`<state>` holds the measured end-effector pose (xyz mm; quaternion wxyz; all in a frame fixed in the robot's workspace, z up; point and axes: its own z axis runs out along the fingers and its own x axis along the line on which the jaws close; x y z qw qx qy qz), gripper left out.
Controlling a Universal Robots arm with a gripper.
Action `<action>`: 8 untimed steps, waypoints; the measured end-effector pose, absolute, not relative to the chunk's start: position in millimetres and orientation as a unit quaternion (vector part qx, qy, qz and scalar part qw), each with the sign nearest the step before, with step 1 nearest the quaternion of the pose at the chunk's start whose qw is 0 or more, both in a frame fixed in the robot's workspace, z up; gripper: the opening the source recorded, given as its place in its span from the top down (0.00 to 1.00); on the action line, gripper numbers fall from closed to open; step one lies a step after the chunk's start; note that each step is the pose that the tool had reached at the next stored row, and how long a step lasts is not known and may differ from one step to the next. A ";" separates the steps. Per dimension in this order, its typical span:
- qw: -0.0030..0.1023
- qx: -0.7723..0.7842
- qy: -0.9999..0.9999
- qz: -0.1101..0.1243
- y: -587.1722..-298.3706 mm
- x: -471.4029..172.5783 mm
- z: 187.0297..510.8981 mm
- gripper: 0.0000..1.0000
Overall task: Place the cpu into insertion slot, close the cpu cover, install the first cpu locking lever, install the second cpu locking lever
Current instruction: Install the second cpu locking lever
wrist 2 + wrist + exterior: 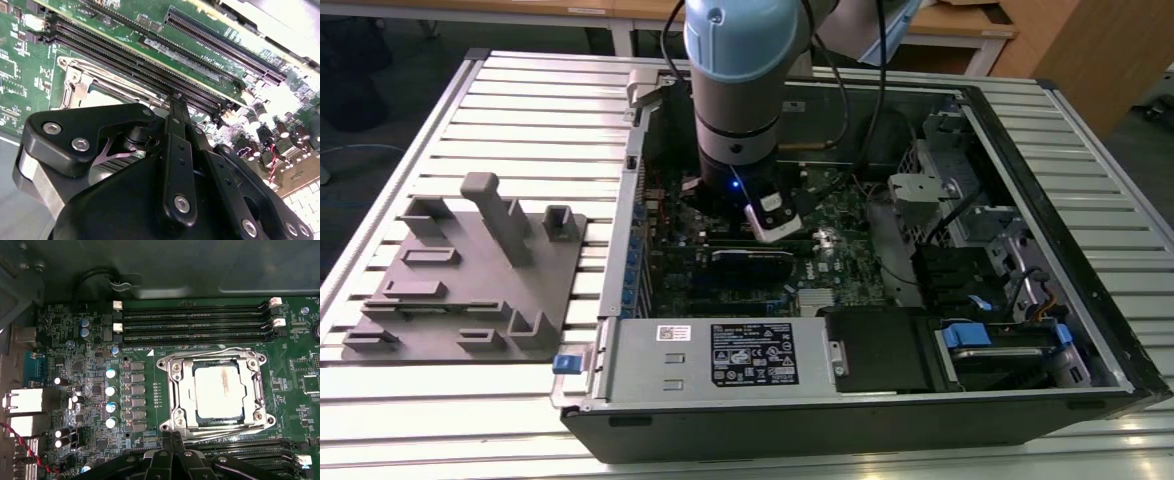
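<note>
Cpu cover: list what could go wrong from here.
1. The cpu cover lies down over the cpu, yet a lever wire looks unlatched; it could spring up.
2. The gripper sits tight against the socket edge beside the memory slots; a slip could scrape them.

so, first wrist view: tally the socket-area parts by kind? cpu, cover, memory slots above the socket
cpu: 1, seated in the insertion slot
cpu cover: 1, down around the chip
long black memory slots above the socket: 4
Total: 6
</note>
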<state>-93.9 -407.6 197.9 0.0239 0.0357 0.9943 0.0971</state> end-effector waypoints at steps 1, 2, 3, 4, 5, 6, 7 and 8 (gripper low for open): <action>0.024 0.036 0.994 0.098 -407.6 -94.1 197.5 0.90; 0.024 0.036 0.994 0.099 -407.6 -94.3 197.2 0.90; 0.024 0.036 0.994 0.101 -407.6 -94.4 197.1 0.90; 0.024 0.036 0.994 0.103 -407.6 -94.5 197.0 0.90; 0.024 0.036 0.994 0.104 -407.5 -94.4 196.6 0.90; 0.024 0.036 0.994 0.105 -407.6 -94.4 196.2 0.90; 0.024 0.036 0.993 0.105 -407.6 -94.4 195.6 0.90; 0.023 0.036 0.993 0.106 -407.7 -94.5 195.1 0.90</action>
